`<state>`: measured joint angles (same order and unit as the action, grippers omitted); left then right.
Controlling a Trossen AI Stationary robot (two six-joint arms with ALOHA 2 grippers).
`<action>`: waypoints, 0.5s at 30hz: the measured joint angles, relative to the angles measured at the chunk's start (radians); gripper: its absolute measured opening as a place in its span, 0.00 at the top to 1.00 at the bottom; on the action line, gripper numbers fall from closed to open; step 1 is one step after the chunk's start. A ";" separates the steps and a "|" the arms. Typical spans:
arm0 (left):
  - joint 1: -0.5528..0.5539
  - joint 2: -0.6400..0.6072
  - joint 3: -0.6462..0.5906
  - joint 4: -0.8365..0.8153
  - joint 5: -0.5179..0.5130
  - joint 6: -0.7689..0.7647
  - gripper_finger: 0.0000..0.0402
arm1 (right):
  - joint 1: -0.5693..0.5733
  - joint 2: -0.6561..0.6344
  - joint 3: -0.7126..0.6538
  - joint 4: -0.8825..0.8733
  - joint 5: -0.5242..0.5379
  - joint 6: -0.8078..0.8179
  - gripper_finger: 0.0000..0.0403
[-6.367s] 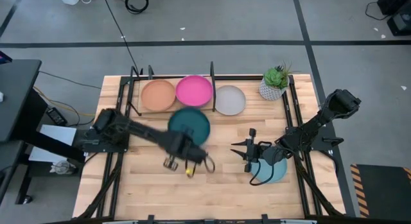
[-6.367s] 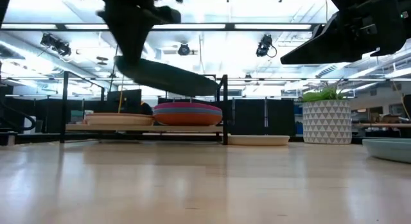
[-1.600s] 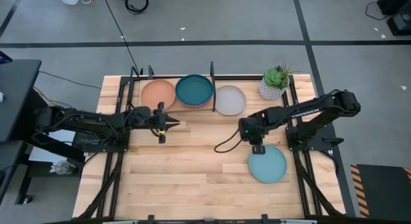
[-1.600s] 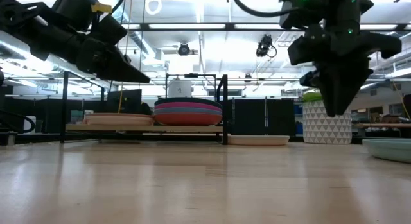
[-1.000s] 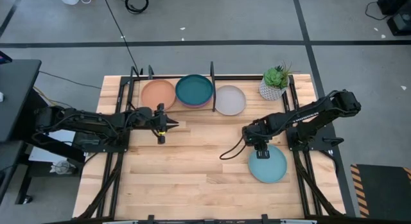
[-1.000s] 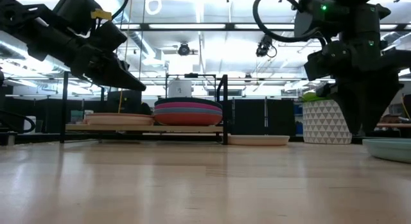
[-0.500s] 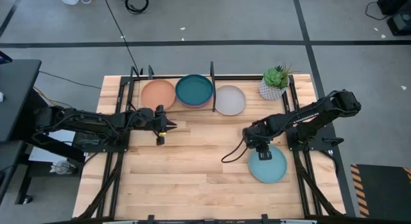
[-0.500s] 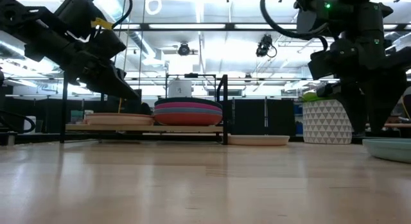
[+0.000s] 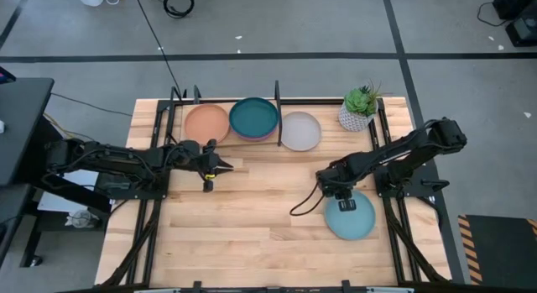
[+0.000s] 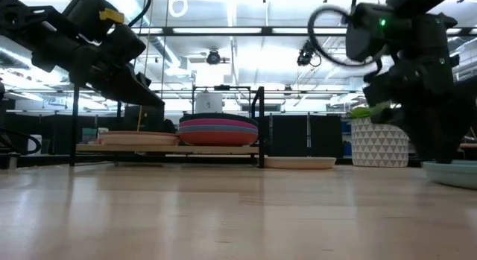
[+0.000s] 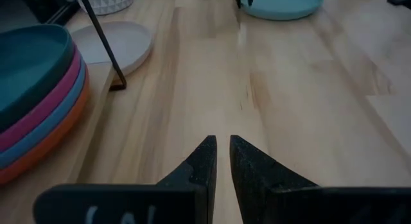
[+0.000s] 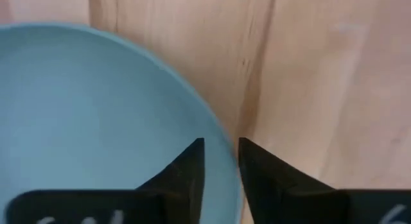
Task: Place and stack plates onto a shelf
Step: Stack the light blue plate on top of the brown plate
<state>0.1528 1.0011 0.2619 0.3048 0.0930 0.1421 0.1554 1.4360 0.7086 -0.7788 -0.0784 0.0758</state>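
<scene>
Now the right claw (image 9: 341, 195) is down at the rim of the light blue plate (image 9: 351, 216), which lies flat on the table (image 9: 252, 234) well away from the shelf (image 9: 180, 117); its fingers are nearly together, straddling the rim without visibly pinching it. Next, I'd judge, it must clamp, lift, and carry the plate to the shelf. The left claw (image 9: 210, 165) waits near the shelf, almost closed and empty.
</scene>
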 joint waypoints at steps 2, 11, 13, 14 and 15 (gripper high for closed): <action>0.000 0.000 0.000 0.005 0.001 0.000 0.87 | -0.001 0.031 0.000 0.000 -0.017 0.000 0.80; -0.008 0.000 0.006 0.050 0.009 0.025 0.87 | -0.031 0.135 0.105 -0.044 -0.038 0.018 0.96; -0.033 0.000 0.020 0.052 0.008 0.070 0.87 | -0.059 0.124 0.145 -0.037 -0.031 0.035 0.96; -0.050 0.000 0.027 0.052 0.009 0.104 0.87 | -0.075 0.120 0.166 -0.043 -0.027 0.039 0.96; -0.071 0.000 0.033 0.052 0.009 0.141 0.87 | -0.094 0.115 0.182 -0.044 -0.027 0.043 0.96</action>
<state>0.0816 1.0012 0.2944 0.3569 0.1023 0.2826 0.0613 1.5507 0.8908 -0.8227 -0.1053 0.1191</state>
